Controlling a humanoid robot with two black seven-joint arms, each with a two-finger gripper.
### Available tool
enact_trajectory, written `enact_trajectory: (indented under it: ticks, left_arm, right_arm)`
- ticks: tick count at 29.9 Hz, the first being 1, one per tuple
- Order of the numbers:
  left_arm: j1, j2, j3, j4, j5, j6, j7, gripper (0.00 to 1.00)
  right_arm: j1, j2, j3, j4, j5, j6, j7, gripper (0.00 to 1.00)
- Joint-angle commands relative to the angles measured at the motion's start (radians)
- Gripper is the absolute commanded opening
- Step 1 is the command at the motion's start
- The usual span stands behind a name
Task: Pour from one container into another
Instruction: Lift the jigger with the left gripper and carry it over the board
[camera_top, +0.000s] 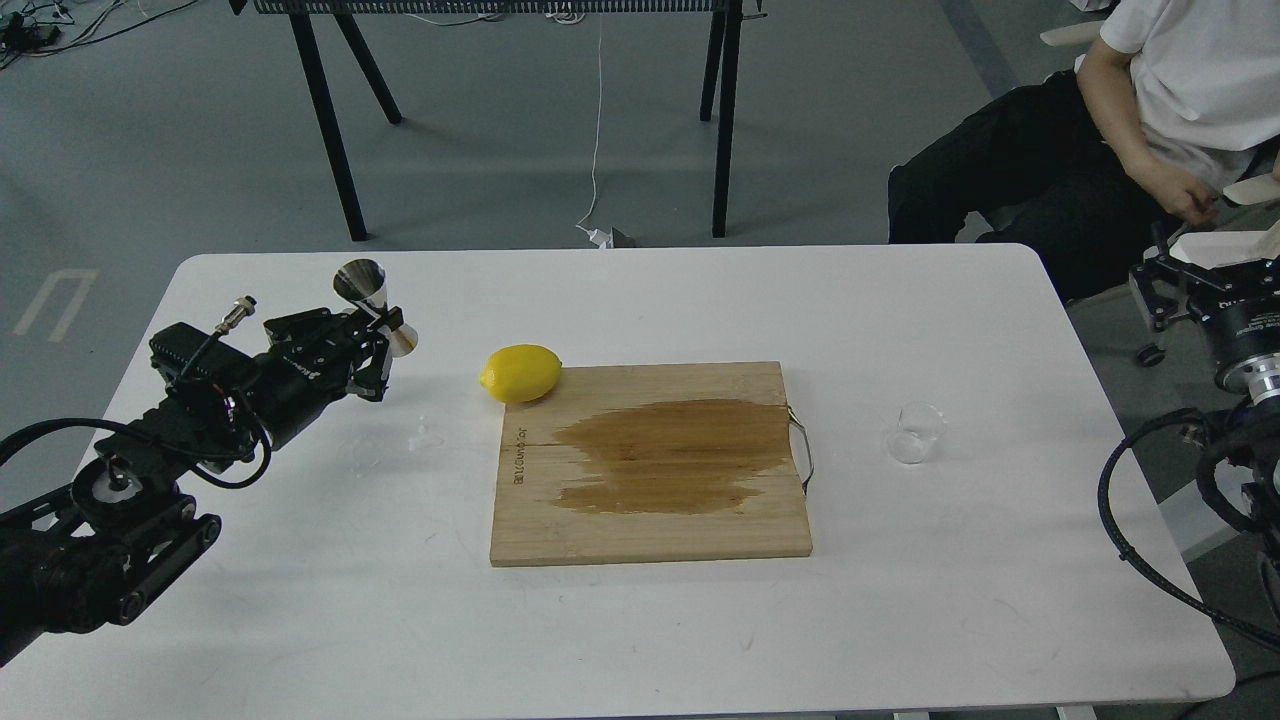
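Note:
The shiny hourglass-shaped jigger (363, 284) hangs in the air over the table's far left, tilted, with its wide mouth up and to the left. My left gripper (381, 326) is shut on its narrow waist. The small clear cup (917, 432) stands upright on the white table (640, 620), to the right of the cutting board and untouched. My right gripper (1213, 272) hovers beyond the table's right edge, well away from the cup, fingers spread and holding nothing.
A wooden cutting board (650, 530) with a dark wet stain lies mid-table, with a lemon (520, 373) at its far left corner. Small clear droplets (425, 436) mark the table near the board. A seated person (1150, 110) is at the far right.

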Motion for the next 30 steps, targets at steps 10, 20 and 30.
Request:
enact_trajectory:
  ticks: [10,20,30]
  left_arm:
    - [-0.232,-0.306,0.247,0.026,0.005,-0.091,0.045,0.07]
    - [-0.191,-0.382,0.356,0.115,0.005,-0.086,0.046,0.07]
    - [-0.163,-0.376,0.388,0.151,0.005,-0.083,0.048,0.07]
  right_arm:
    - [-0.053,-0.039,0.038,0.000,0.001,0.000,0.000,1.00]
    - [-0.052,-0.042,0.038,0.000,0.003,0.000,0.000,1.00]
    - [-0.050,-0.041,0.036,-0.001,0.001,0.000,-0.002,1.00]
